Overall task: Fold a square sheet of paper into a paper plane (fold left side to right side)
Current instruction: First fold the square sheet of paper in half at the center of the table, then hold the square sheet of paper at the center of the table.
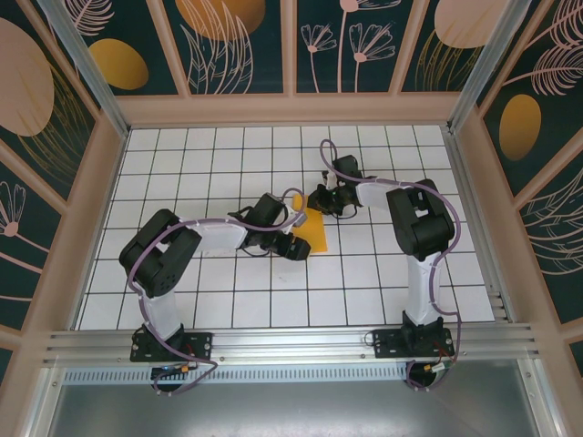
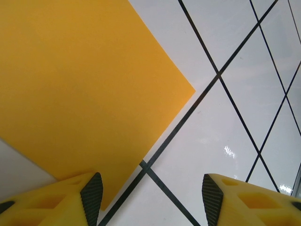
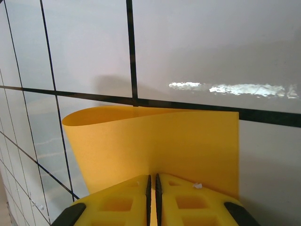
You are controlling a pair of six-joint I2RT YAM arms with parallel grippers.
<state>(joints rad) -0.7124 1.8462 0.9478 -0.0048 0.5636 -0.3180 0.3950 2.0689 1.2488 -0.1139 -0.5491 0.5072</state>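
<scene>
Sheet of paper (image 1: 316, 229) near mid-table, between the two grippers, on the white table (image 1: 209, 164) with its black grid lines. Colour is plain orange-yellow, matte and unprinted on the faces that show. In the left wrist view the sheet (image 2: 84, 84) lies flat with clean straight edges and one sharp corner pointing out over a grid line. In the right wrist view the sheet (image 3: 155, 146) stands up off the table (image 3: 197, 47); its top edge arcs and curls over on the left, while its right edge is straight and upright. Right gripper (image 3: 153, 183) has its jaws pressed nearly together, pinching the sheet's near edge; from above the right gripper (image 1: 326, 202) sits at the sheet's far end. Left gripper (image 2: 153, 193) has its jaws spread, bare table between them, and one finger (image 2: 91, 195) over the sheet's lower edge; contact cannot be told. From above, the left gripper (image 1: 293, 246) is just beside the sheet's near-left edge.
</scene>
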